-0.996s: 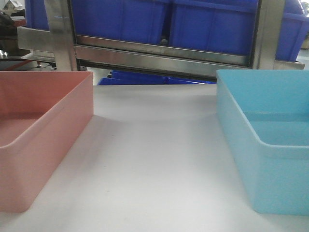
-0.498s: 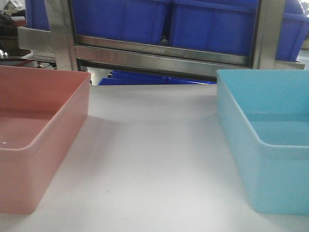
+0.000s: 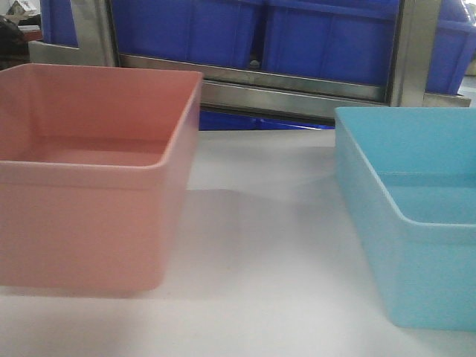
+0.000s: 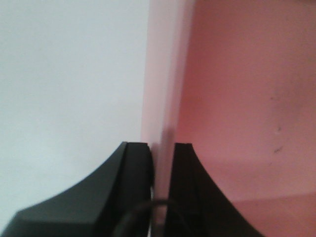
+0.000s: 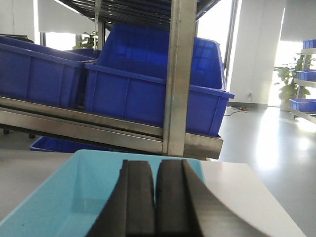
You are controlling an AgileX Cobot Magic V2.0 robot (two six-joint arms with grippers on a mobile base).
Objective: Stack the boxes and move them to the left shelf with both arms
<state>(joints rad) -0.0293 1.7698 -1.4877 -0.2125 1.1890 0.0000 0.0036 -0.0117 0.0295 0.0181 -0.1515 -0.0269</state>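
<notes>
The left gripper is clamped on a side wall of the pink bin: one black finger sits outside it over the white table, the other finger sits inside the bin, and the thin wall runs straight up between them. In the front view the pink bin hangs over the left of the table with a shadow under its near edge; its base is clear of the surface. The blue bin sits at the right, well apart from the pink one. The right gripper has its fingers pressed together with nothing between them; it hangs over the near end of the blue bin, not touching it. Behind both bins stands a steel rack loaded with dark blue bins.
</notes>
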